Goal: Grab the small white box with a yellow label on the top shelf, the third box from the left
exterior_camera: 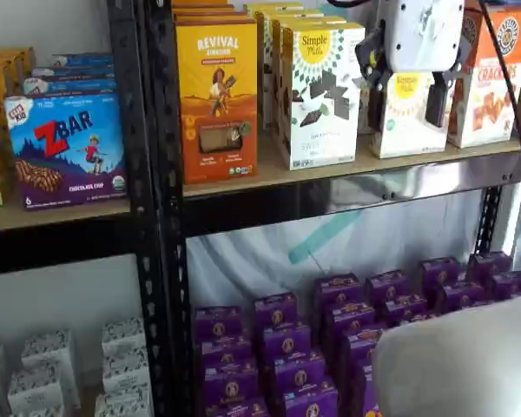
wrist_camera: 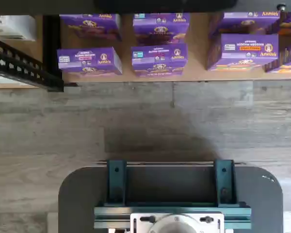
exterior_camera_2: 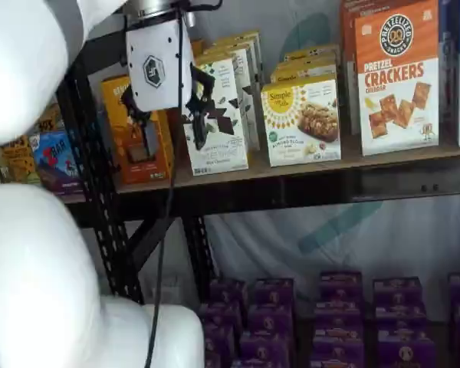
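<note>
The small white box (exterior_camera: 405,126) (exterior_camera_2: 303,123), with a yellow sunburst logo and a snack picture, stands on the top shelf (exterior_camera: 347,187) (exterior_camera_2: 307,184) in both shelf views. My gripper (exterior_camera: 405,104) (exterior_camera_2: 167,119) hangs at shelf height in front of the rack, open, with a plain gap between its black fingers and nothing in them. In one shelf view the fingers frame the small box; in the other the gripper stands well out from the shelf, in front of the orange and the tall white cartons. The wrist view shows no fingers and no small box.
A tall white carton (exterior_camera: 321,95) with dark squares and an orange carton (exterior_camera: 217,100) stand left of the small box, a crackers carton (exterior_camera_2: 395,77) right of it. Purple boxes (wrist_camera: 160,58) fill the bottom level. A ZBar box (exterior_camera: 65,148) sits on the neighbouring rack. The white arm (exterior_camera_2: 31,253) fills one view's left.
</note>
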